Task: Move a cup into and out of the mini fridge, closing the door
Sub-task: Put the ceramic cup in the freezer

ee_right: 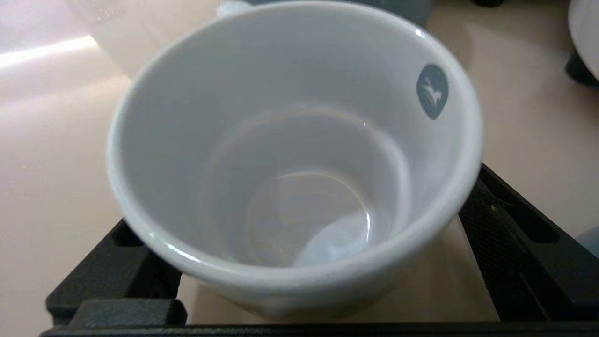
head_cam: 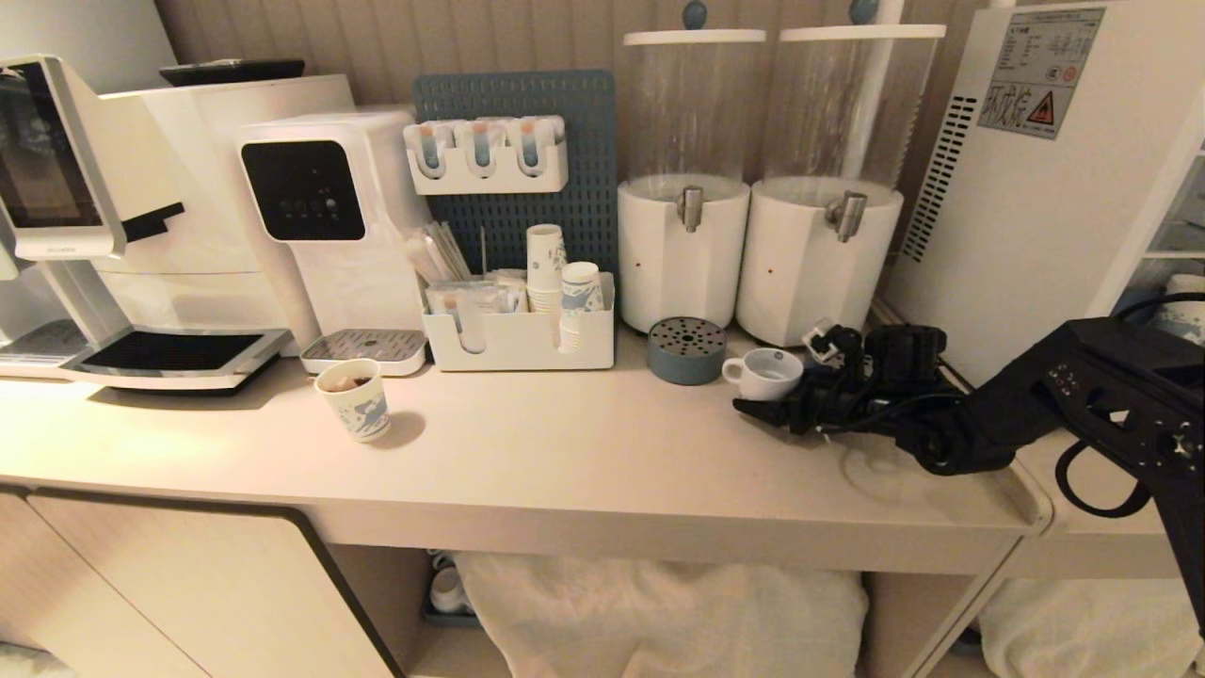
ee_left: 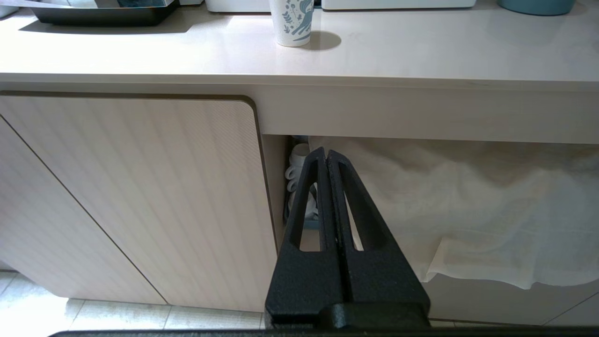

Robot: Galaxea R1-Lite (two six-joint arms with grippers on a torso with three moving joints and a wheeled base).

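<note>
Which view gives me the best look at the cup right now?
The right wrist view: the cup fills it, empty inside, sitting between the right gripper's open jaws. The head view shows the cup small on the counter by the mini fridge. The left wrist view misses it.

Mini fridge (head_cam: 1036,188) cut off at right edge.

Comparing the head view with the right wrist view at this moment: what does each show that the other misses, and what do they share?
Only the head view shows the white boxy mini fridge, the two white cylindrical drink dispensers, the blue-patterned paper cup and the black right arm. Only the right wrist view shows up close the empty inside of the small white ceramic cup, its blue mark and a finger on each side. Both show the cup, the beige countertop and the open right gripper.
</note>
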